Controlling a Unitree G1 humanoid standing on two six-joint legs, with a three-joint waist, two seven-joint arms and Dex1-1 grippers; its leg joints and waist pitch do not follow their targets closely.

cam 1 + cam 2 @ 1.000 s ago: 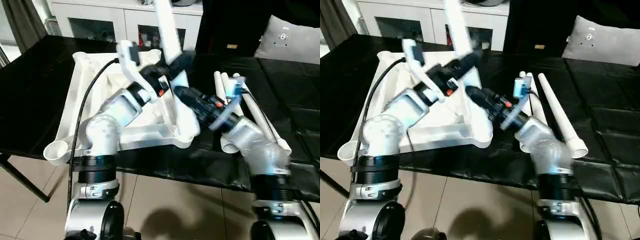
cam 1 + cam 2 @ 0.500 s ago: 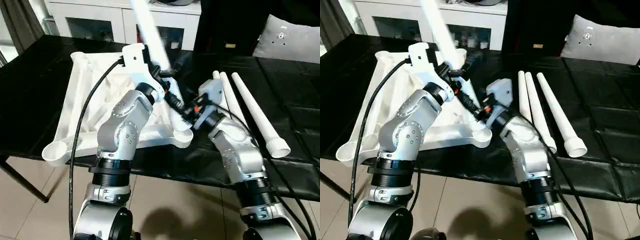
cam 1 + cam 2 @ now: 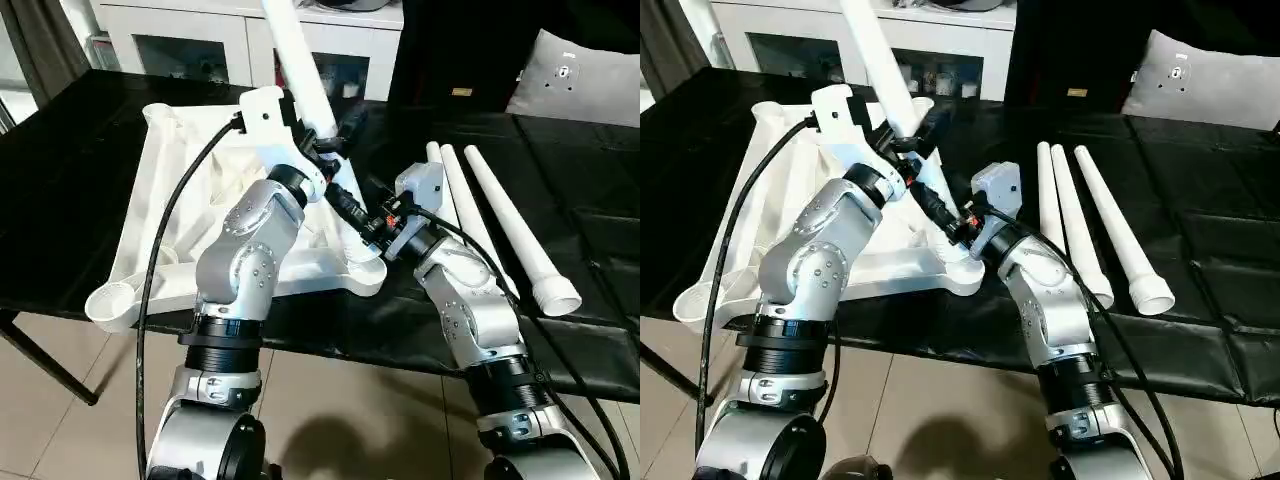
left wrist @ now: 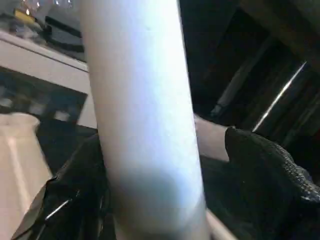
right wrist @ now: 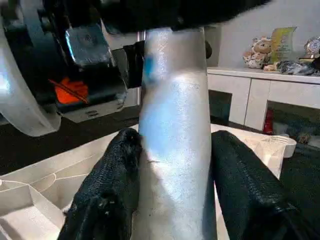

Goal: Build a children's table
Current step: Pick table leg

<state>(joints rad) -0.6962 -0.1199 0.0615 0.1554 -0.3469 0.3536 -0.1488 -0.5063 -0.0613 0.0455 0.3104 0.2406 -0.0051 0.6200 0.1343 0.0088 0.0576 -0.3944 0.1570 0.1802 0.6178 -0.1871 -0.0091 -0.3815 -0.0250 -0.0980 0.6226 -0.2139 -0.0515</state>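
Children's table top is lying ribbed side up on the black tabletop, and one tapered leg is standing tilted over its near corner socket, rising toward the white cabinet. Both grippers are clamping that leg: the left gripper higher up the shaft, the right gripper closer to the socket. Three more legs are lying side by side just beside the top, so I judge this first leg is not yet seated and three remain.
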